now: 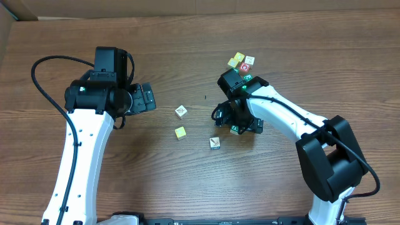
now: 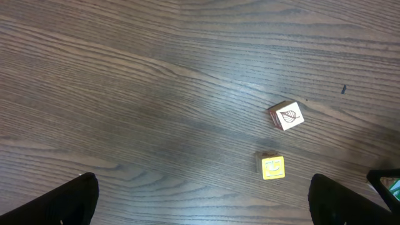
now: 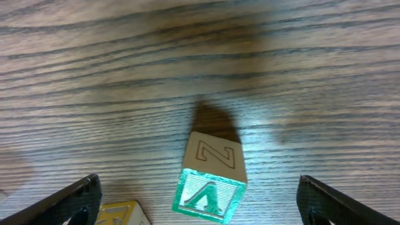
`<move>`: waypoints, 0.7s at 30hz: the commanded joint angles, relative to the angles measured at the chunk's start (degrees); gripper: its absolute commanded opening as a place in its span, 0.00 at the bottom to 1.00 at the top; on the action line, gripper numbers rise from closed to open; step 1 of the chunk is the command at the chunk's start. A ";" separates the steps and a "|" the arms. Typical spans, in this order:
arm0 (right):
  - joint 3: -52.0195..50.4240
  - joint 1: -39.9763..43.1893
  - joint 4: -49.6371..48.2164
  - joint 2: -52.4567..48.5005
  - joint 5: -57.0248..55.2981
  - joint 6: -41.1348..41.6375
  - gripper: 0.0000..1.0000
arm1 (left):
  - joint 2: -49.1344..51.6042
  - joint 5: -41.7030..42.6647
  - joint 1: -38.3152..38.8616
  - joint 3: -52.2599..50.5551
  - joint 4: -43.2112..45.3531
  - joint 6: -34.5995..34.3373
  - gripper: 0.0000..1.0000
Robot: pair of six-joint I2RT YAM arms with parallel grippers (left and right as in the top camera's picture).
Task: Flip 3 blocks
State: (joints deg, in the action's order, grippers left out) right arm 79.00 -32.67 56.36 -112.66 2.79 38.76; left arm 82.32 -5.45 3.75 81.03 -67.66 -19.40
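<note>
Bare wood-grain table (image 1: 187, 56): my left claw (image 2: 203, 209) and right claw (image 3: 200, 201) both gape wide, gripping nothing. The green block (image 3: 209, 190) sits loose between my right fingers. The leaf block (image 2: 287, 115) and yellow block (image 2: 272, 167) lie toward two o'clock of my left.

Outlined Z — top face, green-sided block (image 3: 211, 181)

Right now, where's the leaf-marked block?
Overhead, the leaf-marked block lies on the table slightly left of centre, just beyond the yellow block, not touching it.
</note>
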 commanded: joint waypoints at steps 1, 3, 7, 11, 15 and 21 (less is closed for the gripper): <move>-0.31 0.11 -0.59 1.33 0.55 0.33 1.00 | 0.09 -0.70 0.02 0.39 0.20 -0.79 1.00; -0.31 0.11 -0.63 1.33 0.52 1.09 0.99 | 0.09 -0.70 0.02 0.39 0.20 -0.79 1.00; -0.31 0.24 -0.61 1.33 0.28 1.81 0.96 | 0.09 -0.70 0.02 0.39 0.20 -0.79 1.00; -0.31 0.22 -0.57 1.33 0.35 2.03 0.89 | 0.11 -0.70 0.02 0.39 0.20 -0.79 1.00; -0.31 0.15 -0.50 1.33 0.55 2.01 0.87 | 0.09 -0.70 0.02 0.39 0.20 -0.79 1.00; -0.31 0.15 -0.37 1.33 0.50 4.76 0.78 | 0.09 -0.70 0.02 0.39 0.20 -0.79 1.00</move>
State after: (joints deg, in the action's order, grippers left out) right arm 79.00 -32.64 56.16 -112.66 3.03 40.97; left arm 82.32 -5.45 3.75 81.03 -67.66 -19.40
